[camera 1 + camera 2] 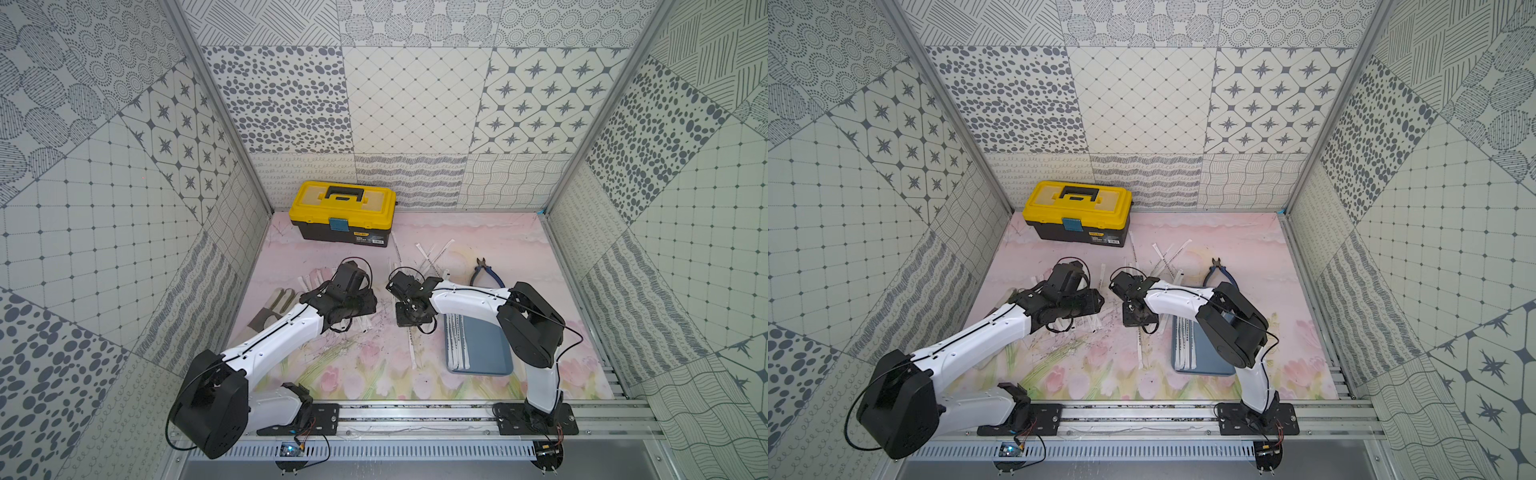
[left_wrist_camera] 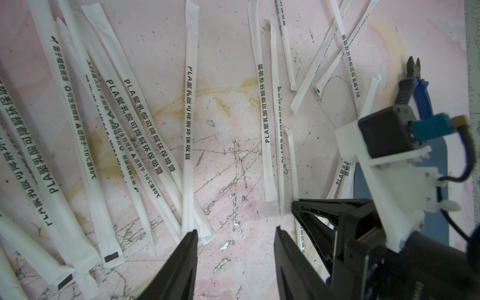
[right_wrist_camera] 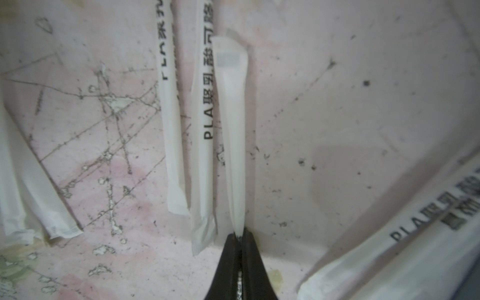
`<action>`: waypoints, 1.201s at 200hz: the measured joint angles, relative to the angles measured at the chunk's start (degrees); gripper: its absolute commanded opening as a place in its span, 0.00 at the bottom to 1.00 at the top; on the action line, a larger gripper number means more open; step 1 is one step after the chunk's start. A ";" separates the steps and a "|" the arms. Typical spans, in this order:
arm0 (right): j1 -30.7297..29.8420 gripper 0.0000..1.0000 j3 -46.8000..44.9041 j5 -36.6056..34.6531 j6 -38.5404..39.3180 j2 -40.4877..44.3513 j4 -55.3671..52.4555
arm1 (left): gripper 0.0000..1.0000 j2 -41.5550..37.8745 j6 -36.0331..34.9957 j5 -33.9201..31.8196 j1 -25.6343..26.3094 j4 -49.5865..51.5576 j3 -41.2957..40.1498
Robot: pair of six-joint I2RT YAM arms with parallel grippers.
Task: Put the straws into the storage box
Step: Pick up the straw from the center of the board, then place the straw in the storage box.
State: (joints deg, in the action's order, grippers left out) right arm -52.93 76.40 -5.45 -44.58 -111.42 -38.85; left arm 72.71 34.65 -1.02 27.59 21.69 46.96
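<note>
Below centre in a top view, right gripper (image 3: 240, 235) clamped on middle of one straw (image 3: 231, 124), just left of storage box (image 1: 490, 357). Left gripper (image 2: 235, 239) parted, empty, over loose straws (image 2: 117, 135). Grasp step; next: lift, carry right over box, release.

In a top view, bare worktop (image 1: 513, 243) lies open at bottom centre; scattered straws (image 1: 442, 251) and both grippers obstruct the middle.

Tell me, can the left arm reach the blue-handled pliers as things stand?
Probably not: the right arm lies across the way, between the open left pincer and the pliers beyond it.
</note>
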 measured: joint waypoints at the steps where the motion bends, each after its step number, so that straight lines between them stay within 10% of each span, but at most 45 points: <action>1: -0.02 0.07 -0.09 -0.02 0.00 0.13 -0.02 | 0.51 -0.02 0.00 0.00 0.00 0.02 0.07; 85: 13.42 0.07 -20.87 -6.03 1.92 35.21 -8.57 | 0.51 7.26 0.57 0.63 12.63 -3.08 7.65; 240: 19.91 0.11 -28.33 -3.63 10.88 21.88 2.89 | 0.51 21.05 3.91 5.33 20.37 -8.20 12.92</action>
State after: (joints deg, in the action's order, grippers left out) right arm -33.01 48.07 -9.08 -33.69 -89.54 -35.97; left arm 93.76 38.57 4.32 47.97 13.50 59.88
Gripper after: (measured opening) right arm 0.089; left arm 0.512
